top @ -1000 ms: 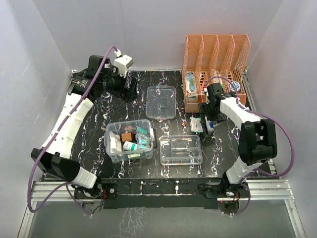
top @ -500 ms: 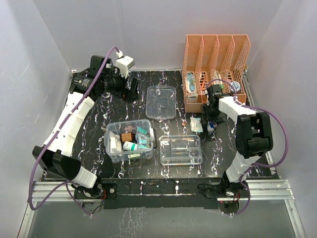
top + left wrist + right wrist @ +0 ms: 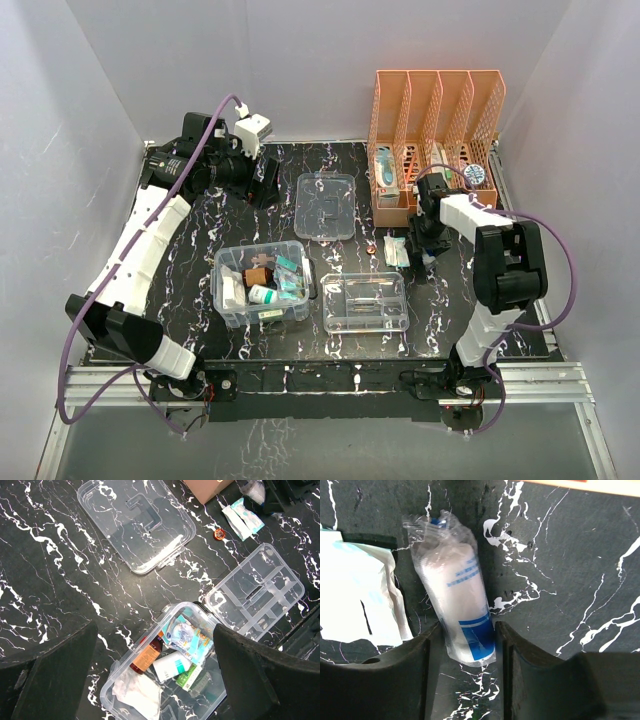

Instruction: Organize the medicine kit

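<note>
Deep clear rectangular plastic box (image 3: 264, 283): on desk, part-filled; clear divided tray (image 3: 366, 302) beside; clear handled lid (image 3: 327, 205) off, behind. Plastic-wrapped white roll (image 3: 457, 605) between right gripper (image 3: 462, 645) jaws, grip unclear. Left gripper (image 3: 155, 650) spread

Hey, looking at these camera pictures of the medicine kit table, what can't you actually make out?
- Right wrist view: whether the right end effector pinches the wrapped roll; crinkled plastic blurs its print.
- Top view: contents of the file rack, hidden by perforated walls and too small.
- Left wrist view: near end of the deep box, cut off by the bottom edge.
- Top view: the small orange item, too small to identify.
</note>
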